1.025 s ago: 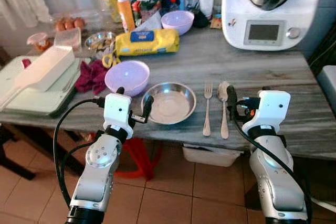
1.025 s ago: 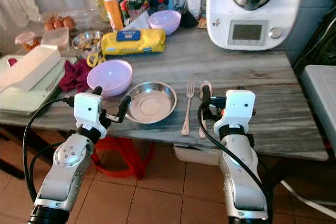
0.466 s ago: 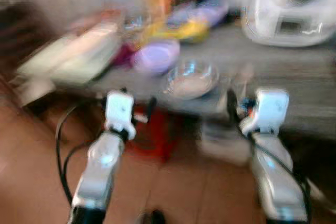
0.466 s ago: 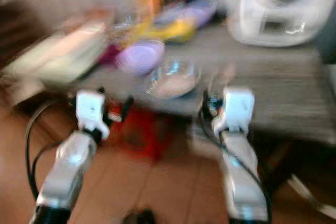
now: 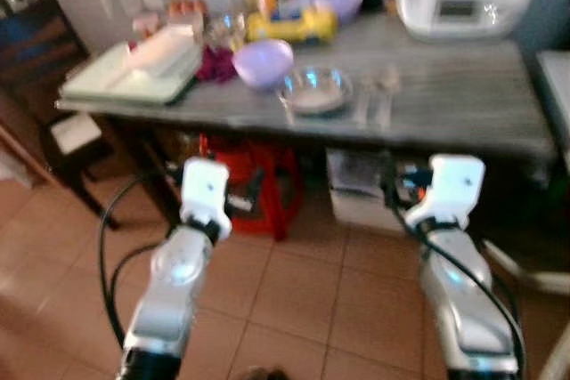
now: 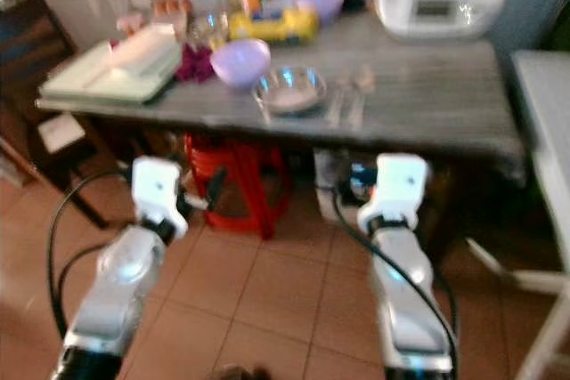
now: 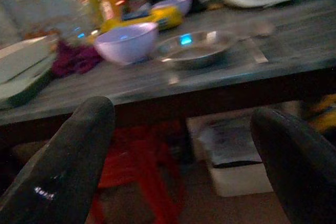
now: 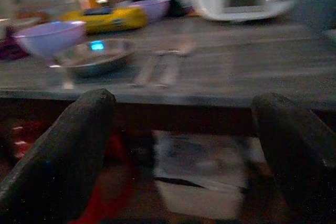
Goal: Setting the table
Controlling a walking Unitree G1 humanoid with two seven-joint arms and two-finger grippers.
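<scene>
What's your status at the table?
Both tools open, empty: left tool, right tool. Steel bowl, cutlery on table. Red stool underneath.

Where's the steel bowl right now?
The steel bowl sits near the table's front edge, centre of the head views, between the purple bowl to its left and the fork and spoon to its right.

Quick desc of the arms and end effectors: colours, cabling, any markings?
Both arms are silver metal with rounded joints, each topped by a white boxy wrist housing. Each end effector, left and right, has two long black fingers with rounded tips. Black cables loop from each wrist down along the arm. The right wrist shows an orange-red spot. No legible markings.
</scene>
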